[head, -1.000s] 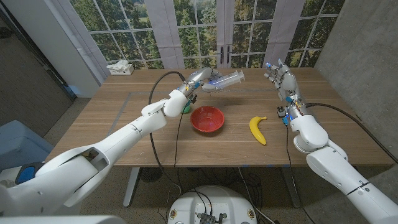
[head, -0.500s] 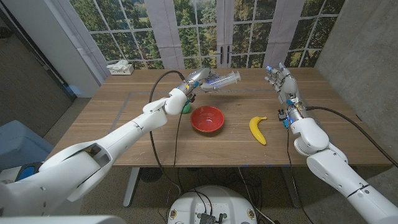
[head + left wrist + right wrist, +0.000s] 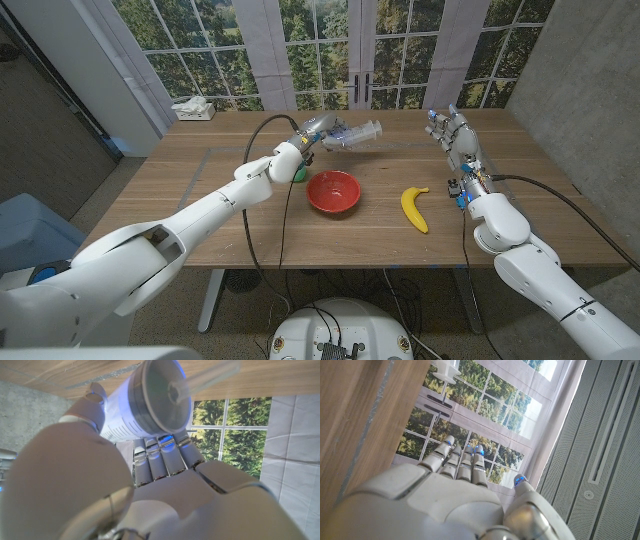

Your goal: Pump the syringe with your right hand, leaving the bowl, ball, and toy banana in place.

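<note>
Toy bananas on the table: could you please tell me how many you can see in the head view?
1. The toy banana lies on the wooden table, right of the red bowl and near the right hand. None seems hidden.

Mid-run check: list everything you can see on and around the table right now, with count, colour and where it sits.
syringe: one, clear, held above the table's far middle by the left hand.
bowl: one, red, table centre.
toy banana: one, yellow, right of the bowl.
ball: one, green, left of the bowl, partly hidden behind the left arm.
box: one, white, far left corner.
table: one, wooden.
left hand: grips the syringe barrel.
right hand: raised over the table's far right, fingers apart, holding nothing.
</note>
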